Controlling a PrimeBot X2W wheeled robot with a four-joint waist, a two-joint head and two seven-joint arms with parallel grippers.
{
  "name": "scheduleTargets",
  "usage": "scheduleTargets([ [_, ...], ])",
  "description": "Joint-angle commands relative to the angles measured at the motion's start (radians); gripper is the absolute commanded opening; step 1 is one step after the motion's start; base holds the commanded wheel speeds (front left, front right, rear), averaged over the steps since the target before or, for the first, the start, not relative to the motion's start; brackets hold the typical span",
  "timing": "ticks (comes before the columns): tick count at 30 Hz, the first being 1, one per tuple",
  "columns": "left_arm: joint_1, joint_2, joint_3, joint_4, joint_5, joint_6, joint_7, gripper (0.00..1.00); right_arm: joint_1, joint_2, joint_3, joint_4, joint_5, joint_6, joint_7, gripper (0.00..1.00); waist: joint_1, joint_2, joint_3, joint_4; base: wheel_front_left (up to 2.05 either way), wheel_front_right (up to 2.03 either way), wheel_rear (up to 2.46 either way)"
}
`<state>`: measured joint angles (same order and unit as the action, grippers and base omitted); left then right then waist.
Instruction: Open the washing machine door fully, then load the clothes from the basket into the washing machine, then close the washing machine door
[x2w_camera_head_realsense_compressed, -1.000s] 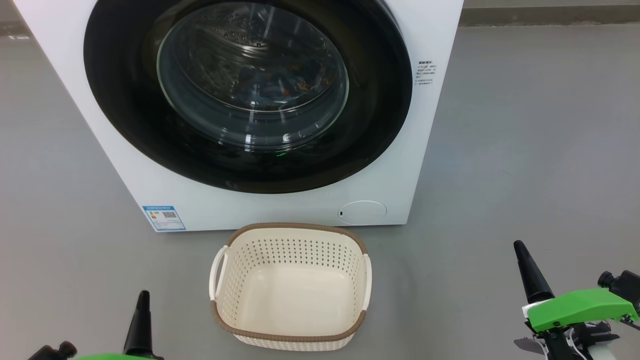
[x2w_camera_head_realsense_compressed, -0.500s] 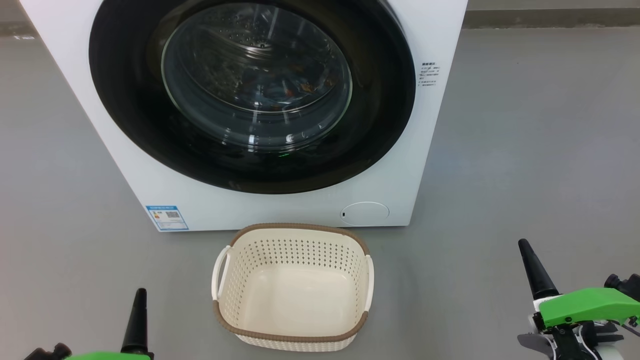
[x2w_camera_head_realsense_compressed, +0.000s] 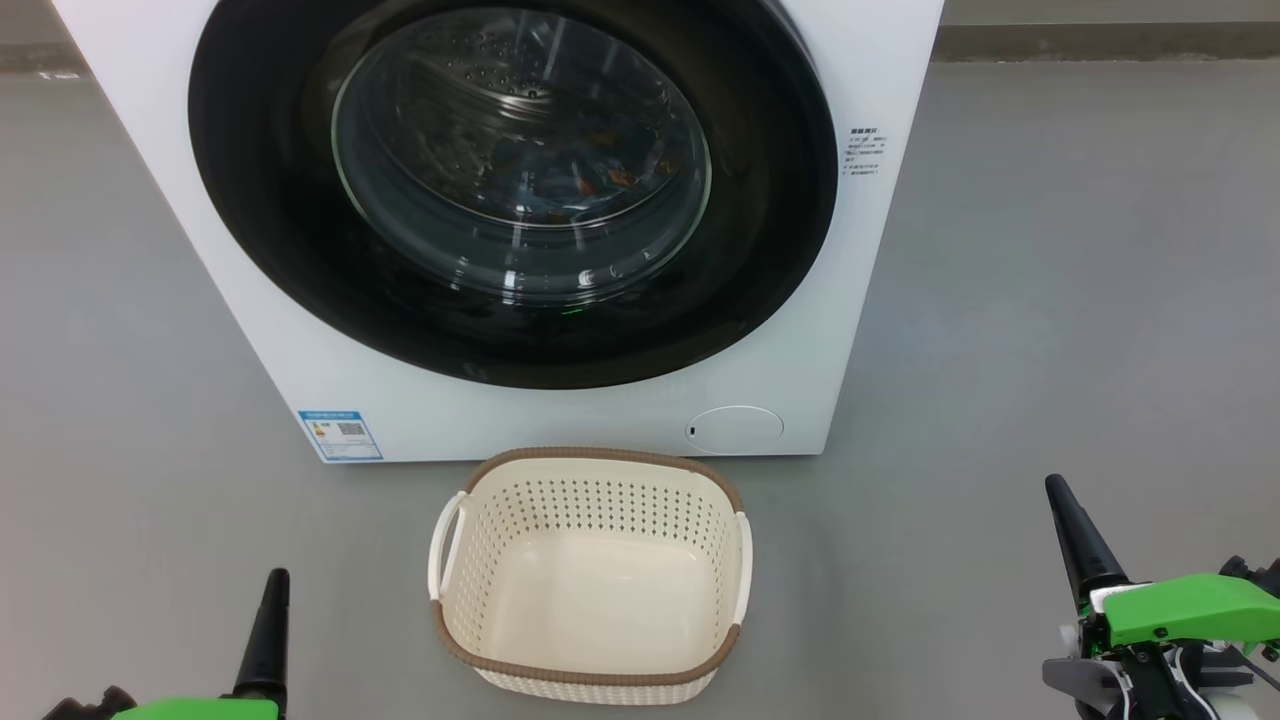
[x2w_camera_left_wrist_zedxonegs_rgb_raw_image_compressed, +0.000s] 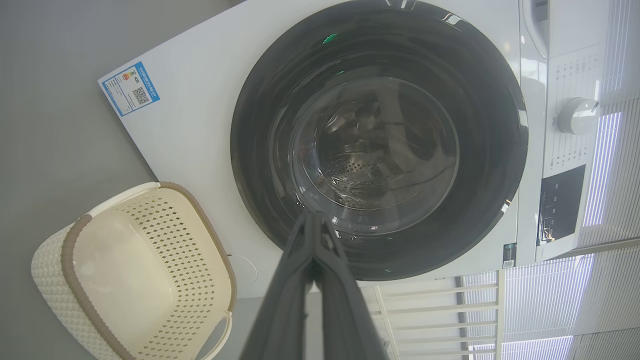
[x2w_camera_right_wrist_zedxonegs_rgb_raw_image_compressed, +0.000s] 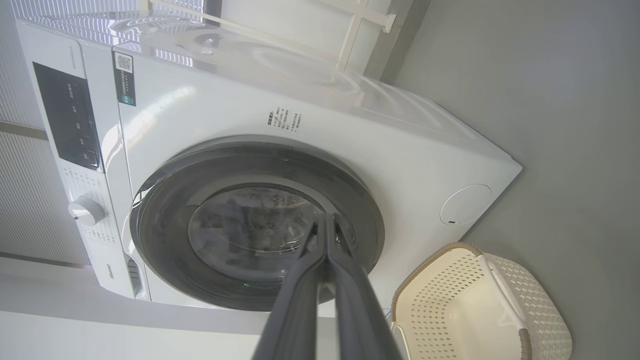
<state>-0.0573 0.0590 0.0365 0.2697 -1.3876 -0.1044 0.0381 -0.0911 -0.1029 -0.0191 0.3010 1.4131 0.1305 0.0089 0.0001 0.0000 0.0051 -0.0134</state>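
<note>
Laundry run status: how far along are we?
Done: the basket is empty, the clothes show through the glass inside the drum, and the washing machine door looks closed. In hand: nothing; the left claw and right claw are shut and empty, either side of the basket. Left: nothing visible.

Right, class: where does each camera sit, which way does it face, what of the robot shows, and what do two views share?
Head view: on the head, facing forward and down at the washing machine door and basket; left gripper and right gripper in bottom corners.
Left wrist view: on the left wrist, rolled sideways, facing the door along its shut fingers.
Right wrist view: on the right wrist, same, along its shut fingers.
Shared: door and basket.
</note>
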Motion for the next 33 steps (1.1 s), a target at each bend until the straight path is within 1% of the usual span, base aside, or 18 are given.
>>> scheduleTargets([
  [1, -0.043, 0.007, 0.033, -0.034, -0.021, 0.001, 0.007, 0.00, -0.027, -0.007, 0.004, -0.033, 0.029, 0.001, 0.008, 0.00, 0.0000, 0.0000, 0.000, 0.001, 0.00, 0.00, 0.00],
  [24, -0.053, -0.008, 0.079, -0.055, -0.218, 0.006, 0.075, 0.00, -0.027, 0.016, -0.047, -0.048, 0.235, 0.000, 0.066, 0.00, 0.0000, 0.0000, -0.006, 0.013, 0.00, 0.00, 0.00],
  [33, -0.053, -0.009, 0.079, -0.055, -0.220, 0.006, 0.075, 0.00, -0.027, 0.016, -0.046, -0.049, 0.237, 0.000, 0.066, 0.00, 0.0000, 0.0000, -0.006, 0.013, 0.00, 0.00, 0.00],
])
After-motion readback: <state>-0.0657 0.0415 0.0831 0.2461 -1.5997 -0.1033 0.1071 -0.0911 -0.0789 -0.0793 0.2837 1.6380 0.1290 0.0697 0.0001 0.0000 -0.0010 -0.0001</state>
